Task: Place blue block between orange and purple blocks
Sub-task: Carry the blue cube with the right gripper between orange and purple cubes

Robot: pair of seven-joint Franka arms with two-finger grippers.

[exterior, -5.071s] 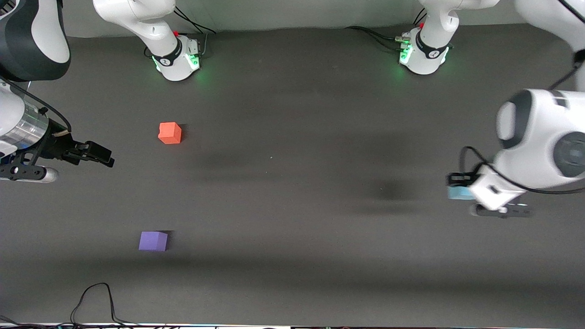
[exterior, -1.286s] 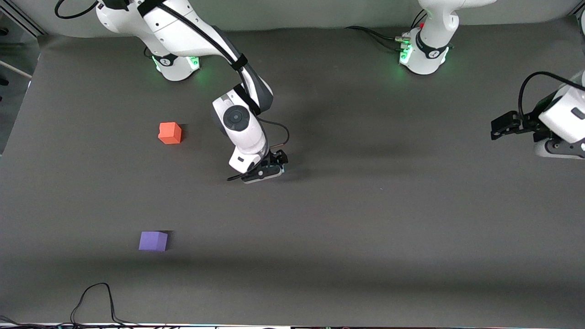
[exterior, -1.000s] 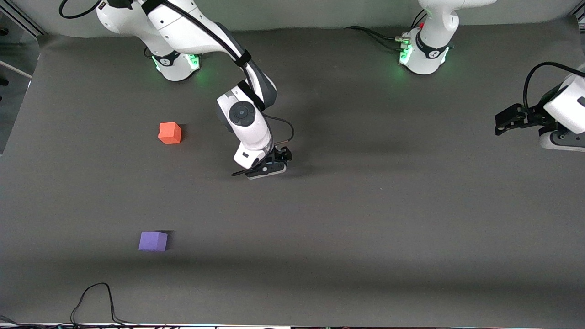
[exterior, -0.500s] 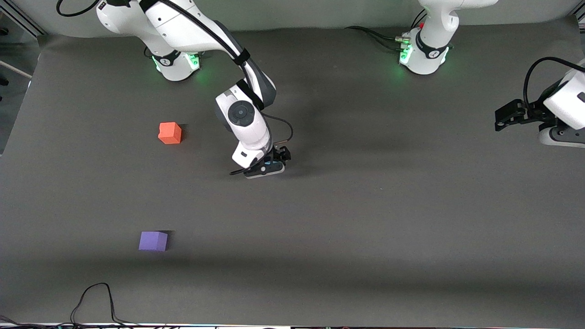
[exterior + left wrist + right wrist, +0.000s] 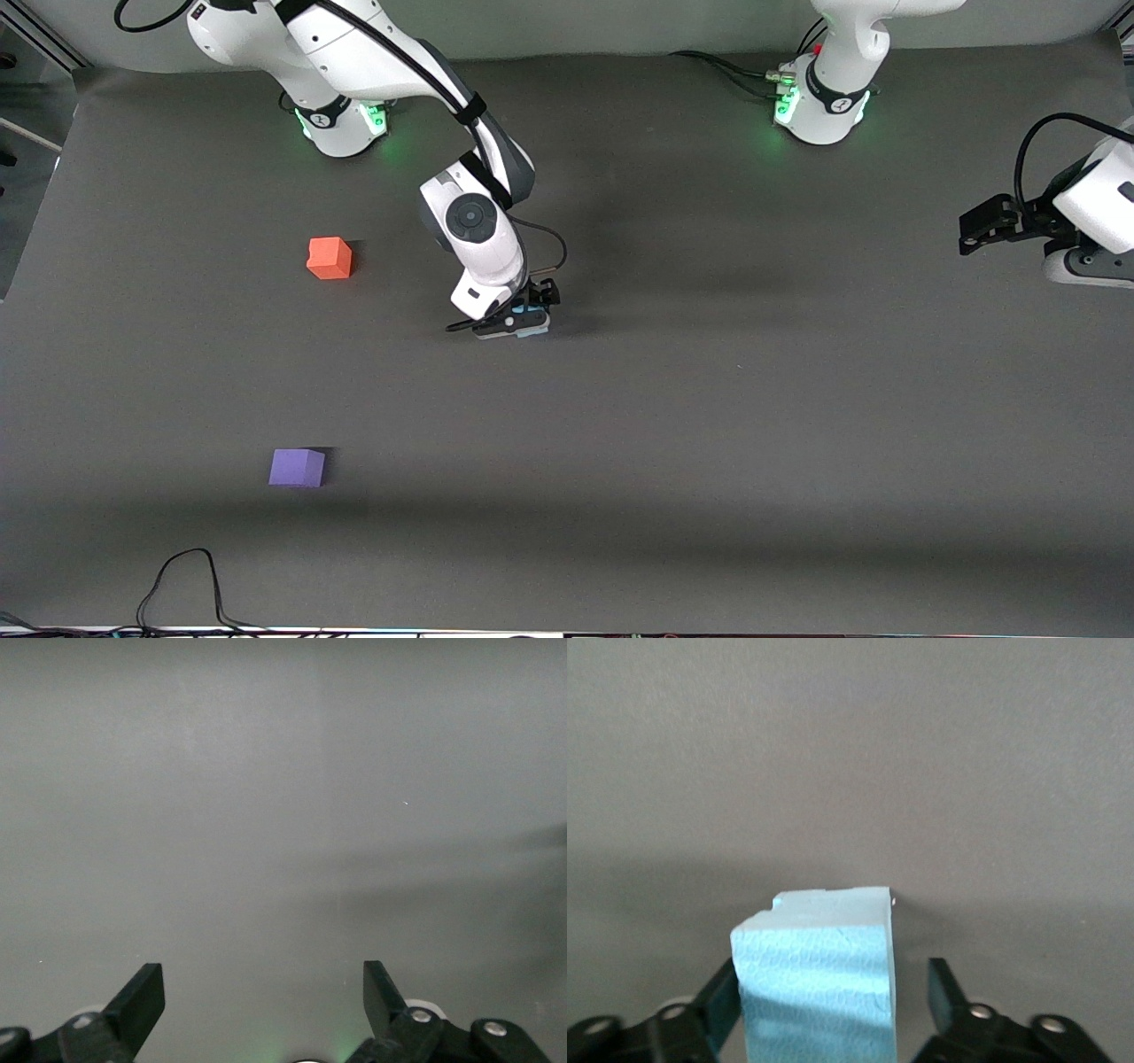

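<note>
The blue block (image 5: 532, 320) sits on the table's middle, a light blue cube. My right gripper (image 5: 523, 320) is low around it, open. In the right wrist view the blue block (image 5: 815, 983) stands between the fingers; one finger (image 5: 722, 1001) is against it and the other finger (image 5: 946, 992) is a gap away. The orange block (image 5: 329, 258) lies toward the right arm's end. The purple block (image 5: 297, 467) lies nearer the front camera than the orange one. My left gripper (image 5: 974, 232) waits open and empty at the left arm's end; it also shows in the left wrist view (image 5: 261, 1001).
The table is a dark grey mat (image 5: 709, 425). A black cable (image 5: 186, 576) loops at the table's front edge near the purple block. The arm bases (image 5: 341, 120) stand along the edge farthest from the front camera.
My right gripper has come well down and across to the table's middle around the blue block, which shows more between the fingers. The left arm has lifted and shifted a little sideways.
</note>
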